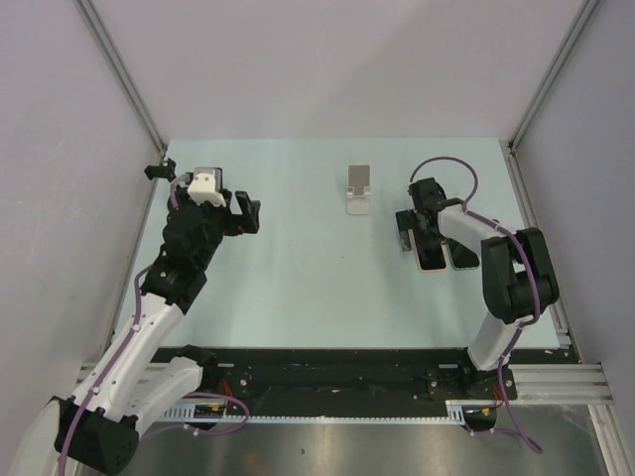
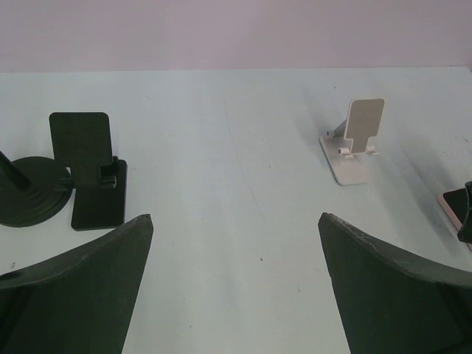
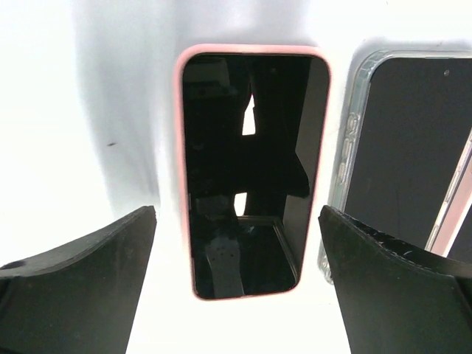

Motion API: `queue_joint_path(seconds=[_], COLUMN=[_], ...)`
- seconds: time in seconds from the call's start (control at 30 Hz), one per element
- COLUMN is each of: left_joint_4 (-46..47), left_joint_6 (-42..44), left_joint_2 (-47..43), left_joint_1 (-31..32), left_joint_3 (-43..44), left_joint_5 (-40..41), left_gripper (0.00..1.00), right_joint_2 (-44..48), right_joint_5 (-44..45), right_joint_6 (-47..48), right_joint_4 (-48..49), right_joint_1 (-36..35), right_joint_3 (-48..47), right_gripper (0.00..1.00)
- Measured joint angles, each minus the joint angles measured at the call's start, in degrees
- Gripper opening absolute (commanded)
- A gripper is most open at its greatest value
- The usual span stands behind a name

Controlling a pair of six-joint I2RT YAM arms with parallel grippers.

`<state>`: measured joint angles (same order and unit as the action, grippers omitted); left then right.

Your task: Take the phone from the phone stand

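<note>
One pale table [image 1: 298, 268] is carrying everything, and two arms are reaching over it from the near edge: the left arm [image 1: 149, 327] and the right arm [image 1: 511, 288]. The left claw [image 2: 234, 217] is hanging with its fingers spread wide and nothing between them, and it is touching nothing. The right claw [image 3: 236, 214] is also standing wide open, pointing down at the table. Two stands are showing. One white stand [image 2: 358, 144] is sitting ahead of the left claw and off toward its right finger, well apart from it. One black stand [image 2: 92, 173] is sitting ahead toward its left finger, just beside a round black base [image 2: 29, 192]. Two phones are clearly showing, both lying flat and screen up on the table, side by side. The pink-cased phone [image 3: 251, 169] is lying directly under the right claw, in the gap between its fingers, with neither finger touching it; it is resting on the table well apart from the white stand. The clear-cased phone [image 3: 409, 140] is lying just beside it, beyond one finger of that claw. A thin pinkish edge is peeking in past that second phone, too little to tell what it is.
</note>
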<state>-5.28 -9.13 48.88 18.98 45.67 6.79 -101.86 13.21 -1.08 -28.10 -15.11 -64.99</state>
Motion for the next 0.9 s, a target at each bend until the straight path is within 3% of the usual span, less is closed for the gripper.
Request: queue_joint_path(seconds=[0.23, 0.53, 0.7, 0.9], left_joint_4=[0.02, -0.17, -0.68, -0.02], left_joint_6=[-1.64, -5.73, -7.17, -7.78], left_joint_2=[2.03, 10.56, 18.53, 34.6], left_joint_1=[0.81, 8.87, 14.84, 20.35], left_joint_3=[0.0, 1.33, 6.69, 19.52], left_joint_5=[-1.31, -0.44, 3.72, 7.58], left_gripper=[1.0, 1.0, 1.0, 1.0], right_joint_2=[11.1, 36.65, 50.21, 65.18], right_joint_5=[-0.55, 4.02, 7.74, 13.2], right_joint_6=[-3.45, -6.43, -5.22, -0.46], right_joint_4=[0.46, 6.16, 8.63, 10.43], right_joint_1=[-4.37, -9.05, -9.05, -9.03], right_joint_3=[0.39, 2.51, 5.57, 13.42], right_gripper=[1.0, 1.0, 1.0, 1.0])
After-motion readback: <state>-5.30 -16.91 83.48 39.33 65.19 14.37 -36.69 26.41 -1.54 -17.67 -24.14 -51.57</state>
